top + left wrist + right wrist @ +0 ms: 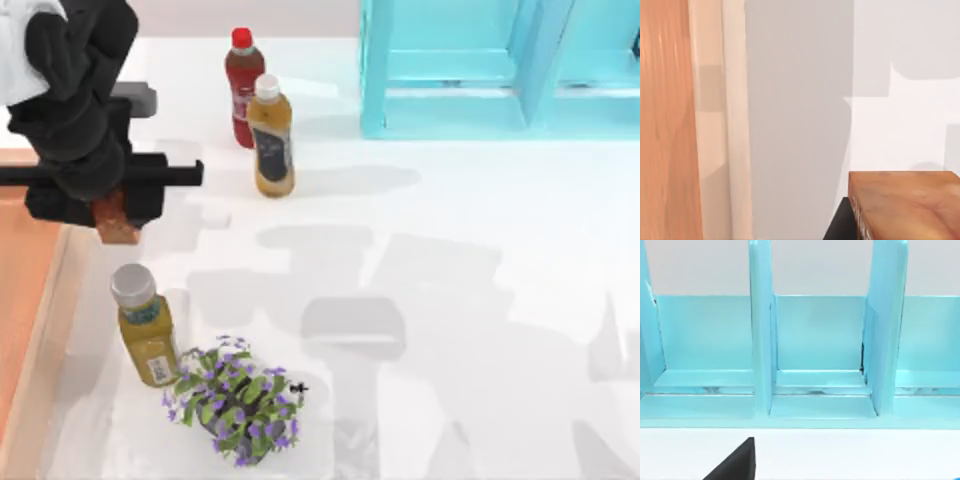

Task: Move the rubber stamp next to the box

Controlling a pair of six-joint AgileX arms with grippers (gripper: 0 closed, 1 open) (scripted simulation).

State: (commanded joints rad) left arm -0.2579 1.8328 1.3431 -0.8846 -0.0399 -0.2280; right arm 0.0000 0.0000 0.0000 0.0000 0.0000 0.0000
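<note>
The rubber stamp (120,230), a small reddish-brown block, hangs under my left gripper (110,207), which is shut on it at the table's left side. It is just right of the light orange-tan wooden box (30,290), whose rim runs along the left edge. In the left wrist view the stamp's glossy brown face (905,205) sits close by, with a black finger (840,227) against it and the box wall (715,125) a short gap away. I cannot tell whether the stamp touches the table. My right gripper (735,462) is parked facing the cabinet.
A red-capped dark red bottle (240,85) and an amber bottle (271,135) stand at the back centre. A yellow bottle (145,325) and a purple-flowered plant (238,400) stand in front of the stamp. A turquoise cabinet frame (500,65) fills the back right.
</note>
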